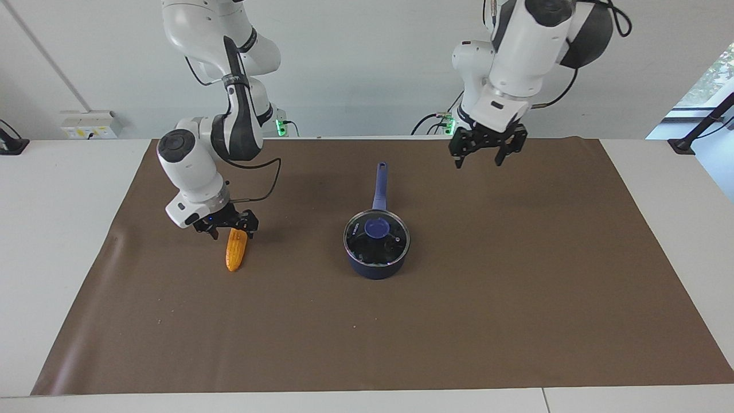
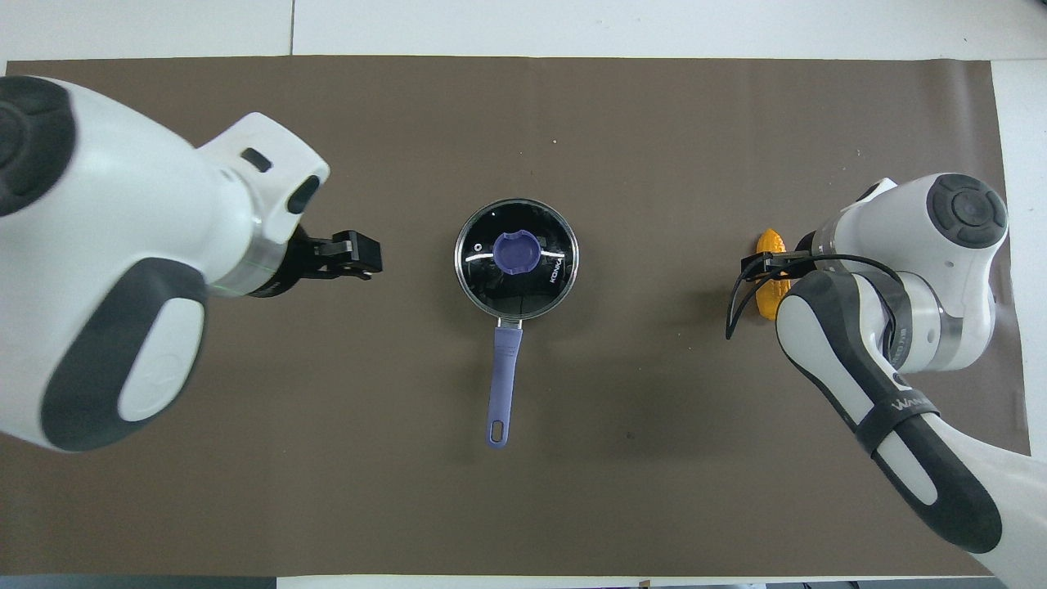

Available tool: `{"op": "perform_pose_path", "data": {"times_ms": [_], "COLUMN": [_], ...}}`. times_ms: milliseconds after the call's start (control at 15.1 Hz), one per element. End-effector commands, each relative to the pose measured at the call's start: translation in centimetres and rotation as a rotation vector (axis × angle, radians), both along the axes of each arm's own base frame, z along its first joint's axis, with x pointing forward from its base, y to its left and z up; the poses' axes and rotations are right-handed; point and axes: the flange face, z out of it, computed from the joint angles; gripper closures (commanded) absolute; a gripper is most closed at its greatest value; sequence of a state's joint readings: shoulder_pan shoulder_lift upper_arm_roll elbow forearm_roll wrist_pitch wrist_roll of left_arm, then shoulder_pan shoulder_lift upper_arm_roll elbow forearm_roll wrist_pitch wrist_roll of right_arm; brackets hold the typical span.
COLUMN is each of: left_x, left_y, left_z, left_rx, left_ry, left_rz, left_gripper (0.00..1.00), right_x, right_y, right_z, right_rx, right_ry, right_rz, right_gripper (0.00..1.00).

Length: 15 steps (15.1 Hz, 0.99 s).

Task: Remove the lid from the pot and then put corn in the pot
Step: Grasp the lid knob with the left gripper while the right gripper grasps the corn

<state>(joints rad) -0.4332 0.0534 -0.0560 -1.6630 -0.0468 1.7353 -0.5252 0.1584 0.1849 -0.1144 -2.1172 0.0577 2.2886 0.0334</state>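
Observation:
The dark blue pot (image 1: 375,268) stands mid-mat, its long handle (image 2: 505,376) pointing toward the robots. The glass lid (image 1: 391,245) sits on it, blue-purple knob (image 2: 515,251) in the centre. The orange-yellow corn (image 1: 235,252) lies on the mat toward the right arm's end. My right gripper (image 1: 232,228) is low over the corn's middle, one finger on each side, open. In the overhead view the right arm hides part of the corn (image 2: 770,244). My left gripper (image 1: 487,152) hangs open and empty, raised over the mat beside the pot toward the left arm's end.
A brown mat (image 1: 516,315) covers most of the white table (image 1: 51,229). A socket box (image 1: 90,125) and cables sit at the wall behind the robots.

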Motion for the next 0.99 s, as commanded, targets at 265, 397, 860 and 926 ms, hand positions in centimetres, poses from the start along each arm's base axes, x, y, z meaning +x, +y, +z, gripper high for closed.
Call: {"op": "perform_pose_path", "data": {"times_ms": [265,397,860,926], "left_x": [5.3,5.4,5.7,5.7], "left_y": [-13.2,-14.8,-16.0,-16.1], "left_z": [-8.5,-11.3,-13.5,-14.2], "left_rx": [-0.027,-0.021,-0.03,-0.03], "left_ry": [0.026,0.034,0.002,0.0], "left_rz": [0.057,0.047,0.034,0.033], "left_gripper": [0.0,0.0,0.0,0.0], "right_x": [-1.0,-1.3,-1.4,-1.2], "right_y": [-0.6,-0.2,-0.3,-0.3], "right_z": [-1.6,-1.9,-2.1,-1.9], "right_rx": [0.006,0.006,0.007,0.006], "right_ry": [0.03,0.031,0.052,0.055], "right_rz": [-0.009,-0.004,0.032,0.035], "right_gripper": [0.15,0.23,1.0,1.0]}}
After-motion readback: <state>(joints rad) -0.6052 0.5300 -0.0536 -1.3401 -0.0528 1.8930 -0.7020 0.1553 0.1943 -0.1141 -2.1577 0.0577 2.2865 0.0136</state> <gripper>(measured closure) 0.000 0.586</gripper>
